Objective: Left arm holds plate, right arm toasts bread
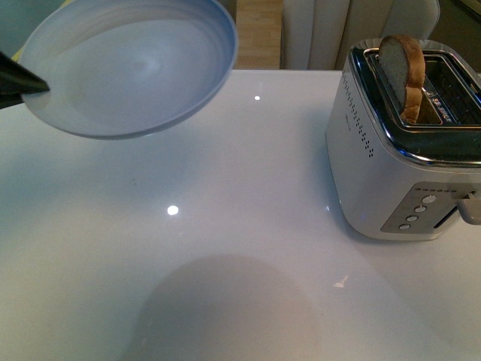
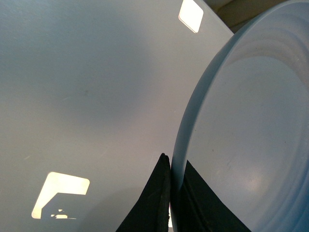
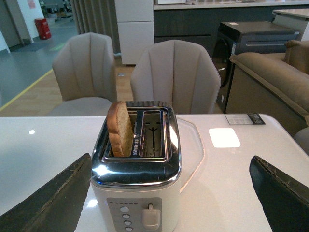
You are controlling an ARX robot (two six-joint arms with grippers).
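- A white toaster (image 3: 137,188) with a shiny chrome top stands on the glossy white counter (image 3: 227,183), framed between the two dark fingers (image 3: 53,203) of the right hand (image 3: 170,159), which are spread wide and touch nothing.
- The bread (image 3: 119,129) stands upright in one slot, with its rounded brown crust rising above the rim; the other slot shows its wire guide.
- On the toaster's front panel, a column of round buttons (image 3: 125,220) sits beside a lever (image 3: 150,217).
- A small dark card (image 3: 245,119) lies near the counter's far edge, close to a bright square reflection (image 3: 224,137).
- Behind the counter are two beige scalloped chairs (image 3: 176,77), a tan sofa (image 3: 270,82) and a distant red bin (image 3: 42,28).
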